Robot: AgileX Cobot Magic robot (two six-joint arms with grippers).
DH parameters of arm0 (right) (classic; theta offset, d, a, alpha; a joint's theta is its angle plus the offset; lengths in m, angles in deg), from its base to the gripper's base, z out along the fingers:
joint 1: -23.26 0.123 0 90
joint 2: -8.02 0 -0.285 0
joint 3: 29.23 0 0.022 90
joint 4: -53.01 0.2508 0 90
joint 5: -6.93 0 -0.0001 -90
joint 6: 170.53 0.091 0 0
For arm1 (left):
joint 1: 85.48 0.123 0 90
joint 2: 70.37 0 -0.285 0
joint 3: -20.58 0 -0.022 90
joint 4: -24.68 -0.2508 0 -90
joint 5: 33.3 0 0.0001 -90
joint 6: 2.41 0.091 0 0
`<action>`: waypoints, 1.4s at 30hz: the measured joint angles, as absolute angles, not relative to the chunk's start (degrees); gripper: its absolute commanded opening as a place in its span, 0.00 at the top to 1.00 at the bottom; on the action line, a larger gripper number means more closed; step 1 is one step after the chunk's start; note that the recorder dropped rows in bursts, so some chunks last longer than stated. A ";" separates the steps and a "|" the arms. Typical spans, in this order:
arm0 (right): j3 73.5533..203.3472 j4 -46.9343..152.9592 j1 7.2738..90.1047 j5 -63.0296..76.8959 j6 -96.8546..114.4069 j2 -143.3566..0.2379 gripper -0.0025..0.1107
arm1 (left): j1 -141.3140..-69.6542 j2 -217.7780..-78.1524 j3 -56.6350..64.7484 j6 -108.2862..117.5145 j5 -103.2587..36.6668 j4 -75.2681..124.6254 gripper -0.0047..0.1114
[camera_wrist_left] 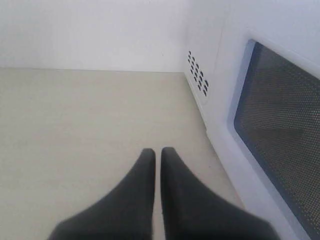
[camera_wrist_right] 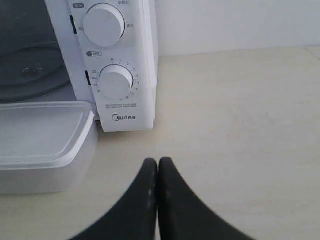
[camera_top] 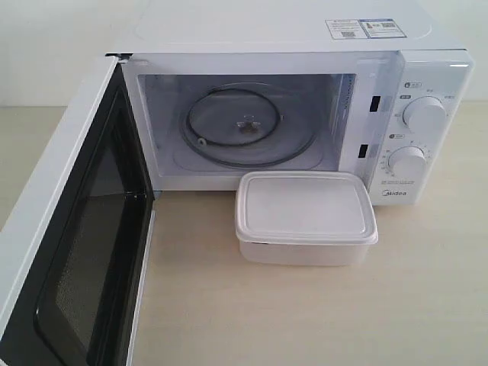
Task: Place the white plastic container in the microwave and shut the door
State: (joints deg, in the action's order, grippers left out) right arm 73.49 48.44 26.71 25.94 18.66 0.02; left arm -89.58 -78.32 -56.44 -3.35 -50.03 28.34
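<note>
The white plastic container (camera_top: pixel 305 217) sits lidded on the table just in front of the microwave (camera_top: pixel 305 46), below its control panel side. The door (camera_top: pixel 69 252) is swung wide open toward the front left, showing the cavity and its glass turntable (camera_top: pixel 244 126). Neither gripper shows in the exterior view. My left gripper (camera_wrist_left: pixel 157 151) is shut and empty, hovering over bare table beside the door's outer face (camera_wrist_left: pixel 280 130). Shut on nothing as well, my right gripper (camera_wrist_right: pixel 158 162) hangs above the table, with the container (camera_wrist_right: pixel 42 142) off to one side and the dials (camera_wrist_right: pixel 116 81) ahead.
The pale wooden table (camera_top: pixel 305 320) stretches in front of and beside the microwave. A white wall stands behind. Vent holes (camera_wrist_left: pixel 198 73) mark the microwave's side near the left gripper. The open door takes up the front left of the table.
</note>
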 measured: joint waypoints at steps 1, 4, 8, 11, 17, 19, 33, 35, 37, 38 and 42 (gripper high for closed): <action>73.49 48.44 26.71 25.94 18.66 0.02 0.98 | -89.58 -78.32 -56.44 -3.35 -50.03 28.34 0.92; 73.49 48.44 26.71 25.94 18.66 0.02 0.98 | -89.58 -78.32 -56.44 -3.35 -50.03 28.34 0.92; 73.49 48.44 26.71 25.94 18.66 0.02 0.98 | -89.58 -78.32 -56.44 -3.35 -50.03 28.34 0.92; 73.49 48.44 26.71 25.94 18.66 0.02 0.98 | -89.58 -78.32 -56.44 -3.35 -50.03 28.34 0.92; 73.49 48.44 26.71 25.94 18.66 0.02 0.98 | -89.58 -78.32 -56.44 -3.35 -50.03 28.34 0.92; 73.49 48.44 26.71 25.94 18.66 0.02 0.98 | -89.58 -78.32 -56.44 -3.35 -50.03 28.34 0.92; 73.49 40.32 26.71 11.11 14.66 0.02 0.98 | -89.58 -78.32 -56.44 -3.35 -50.03 28.34 0.92; 73.49 40.32 26.71 9.02 14.66 0.02 0.98 | -89.58 -78.32 -56.44 -3.35 -50.03 28.34 0.92; 73.49 40.32 26.71 7.91 14.66 0.02 0.98 | -89.58 -78.32 -56.44 -3.35 -50.03 28.34 0.92; 73.49 40.32 26.71 7.37 14.66 0.02 0.98 | -89.58 -78.32 -56.44 -3.35 -50.03 28.34 0.92; 73.49 40.32 26.71 -0.76 14.94 0.02 0.98 | -89.58 -78.32 -56.44 -3.35 -50.03 28.34 0.92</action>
